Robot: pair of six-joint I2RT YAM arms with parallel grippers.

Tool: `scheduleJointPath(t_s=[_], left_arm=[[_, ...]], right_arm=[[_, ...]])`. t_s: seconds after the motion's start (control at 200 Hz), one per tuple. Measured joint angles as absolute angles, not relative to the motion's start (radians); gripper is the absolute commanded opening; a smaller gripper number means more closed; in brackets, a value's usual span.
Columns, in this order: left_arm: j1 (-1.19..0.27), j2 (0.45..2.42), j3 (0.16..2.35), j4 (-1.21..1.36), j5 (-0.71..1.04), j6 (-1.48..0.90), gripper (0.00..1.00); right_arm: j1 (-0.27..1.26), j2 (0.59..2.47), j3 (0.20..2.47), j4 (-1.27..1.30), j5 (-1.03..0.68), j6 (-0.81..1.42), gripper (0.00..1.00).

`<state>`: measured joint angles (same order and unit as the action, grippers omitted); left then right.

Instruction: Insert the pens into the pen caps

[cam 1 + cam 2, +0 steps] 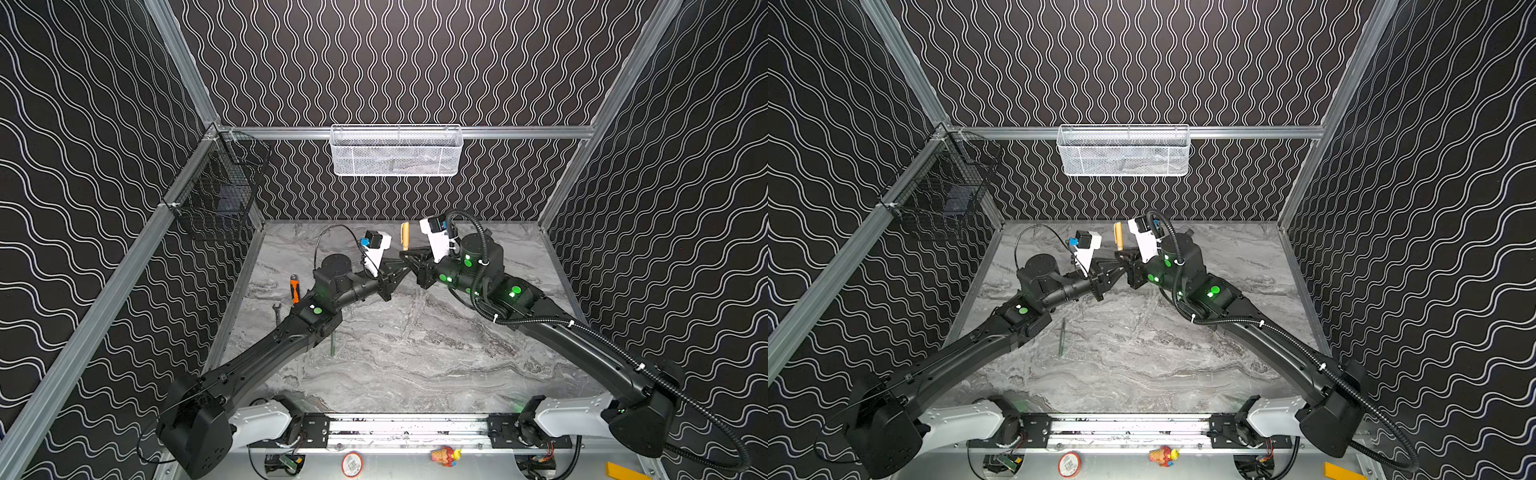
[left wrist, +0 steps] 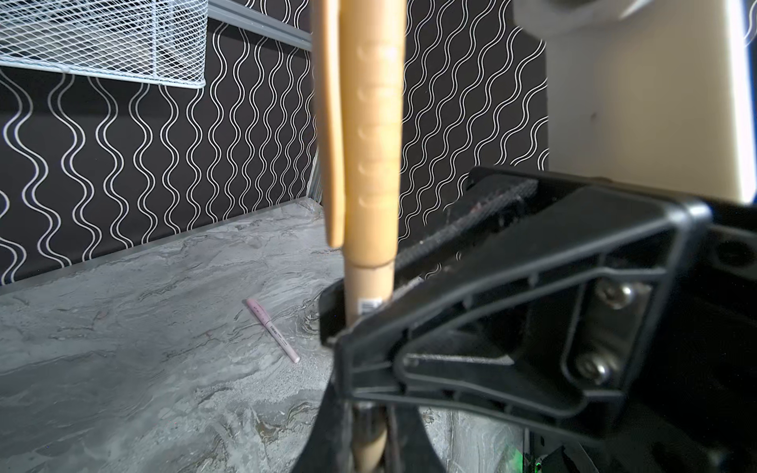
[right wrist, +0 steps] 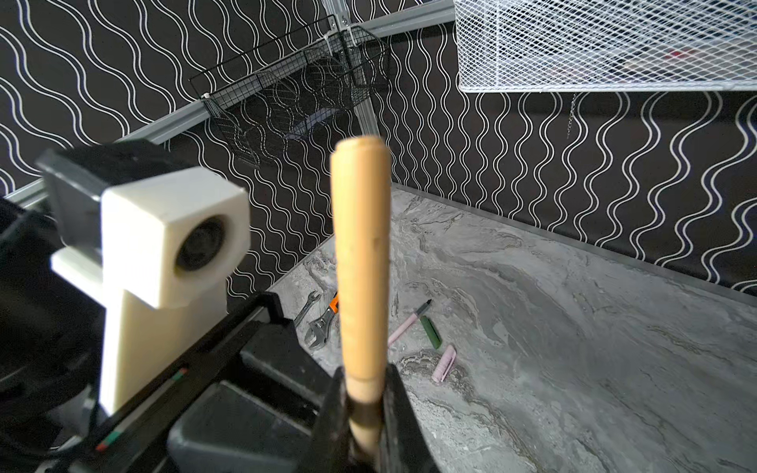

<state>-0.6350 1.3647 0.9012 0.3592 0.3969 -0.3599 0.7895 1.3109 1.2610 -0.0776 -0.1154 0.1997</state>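
Right gripper (image 3: pixel 365 383) grasps the upright tan pen (image 3: pixel 364 426) at lower centre, tan cap (image 3: pixel 360 254) fitted; left gripper (image 2: pixel 368 438) flanks the barrel, whether gripping or released I cannot tell.

Left arm (image 1: pixel 266 349) and right arm (image 1: pixel 582 340) stretched forward, bent inward, left hand (image 1: pixel 404 272) and right hand (image 1: pixel 409 255) meeting at the middle, both closed on upright tan pen (image 1: pixel 404 236), right hand gripping above left
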Motion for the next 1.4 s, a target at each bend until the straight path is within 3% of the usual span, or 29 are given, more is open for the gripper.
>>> scheduleJointPath(t_s=[0.135, 0.23, 0.45, 0.891, 1.081, 1.401], left_arm=[[-0.635, 1.359, 0.901, 0.349, 0.383, -0.361, 0.75], [-0.635, 1.346, 0.901, 0.347, 0.371, -0.362, 0.85], [-0.635, 1.317, 0.901, 0.339, 0.334, -0.360, 0.87], [-0.635, 1.285, 0.918, 0.215, 0.090, -0.359, 0.84], [-0.635, 1.290, 0.930, 0.177, 0.035, -0.359, 0.84], [-0.635, 1.300, 0.936, 0.155, 0.019, -0.359, 0.84]], right_arm=[[0.792, 1.304, 1.262, -0.046, -0.123, 0.214, 0.09], [0.788, 1.304, 1.275, -0.046, -0.113, 0.218, 0.08], [0.711, 1.301, 1.315, -0.049, -0.081, 0.226, 0.08], [0.304, 1.448, 1.299, -0.226, -0.145, 0.323, 0.09], [0.184, 1.663, 1.369, -0.376, -0.159, 0.328, 0.10], [0.136, 2.066, 1.586, -0.588, -0.106, 0.272, 0.11]])
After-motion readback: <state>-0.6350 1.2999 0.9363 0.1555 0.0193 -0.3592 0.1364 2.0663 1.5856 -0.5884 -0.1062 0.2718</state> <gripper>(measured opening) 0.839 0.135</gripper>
